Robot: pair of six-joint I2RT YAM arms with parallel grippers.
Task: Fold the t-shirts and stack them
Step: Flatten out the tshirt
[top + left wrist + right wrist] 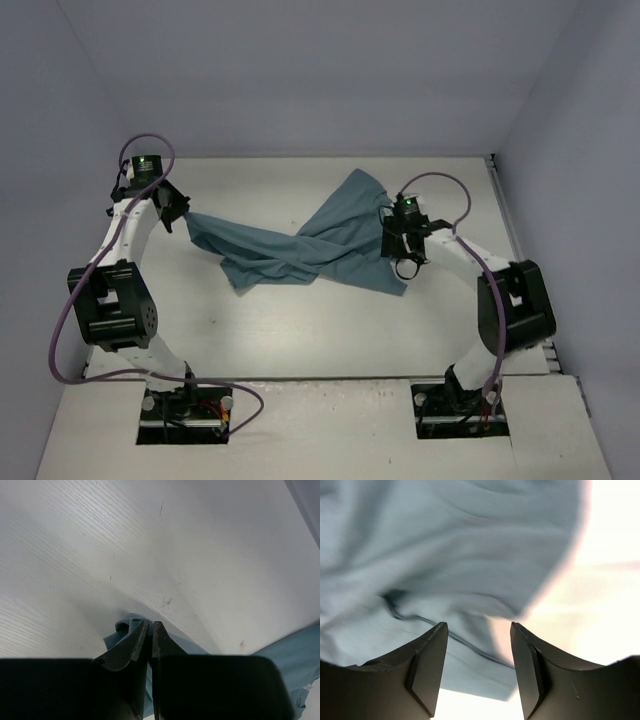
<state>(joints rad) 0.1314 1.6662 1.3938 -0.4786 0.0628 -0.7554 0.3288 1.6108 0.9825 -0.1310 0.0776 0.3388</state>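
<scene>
Pale and wood-grained, our worktop (320, 330) carries the plain teal short-sleeved t-shirt of soft cloth (300, 250), twisted across its middle between both arms. Our left tool (149, 625) pinches the shirt's left end; our right tool (477, 630) stands spread over its right part.

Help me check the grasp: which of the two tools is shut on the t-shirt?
The left tool, its jaws pinched together on an edge of the teal t-shirt; the right tool has its jaws apart above the cloth.
</scene>
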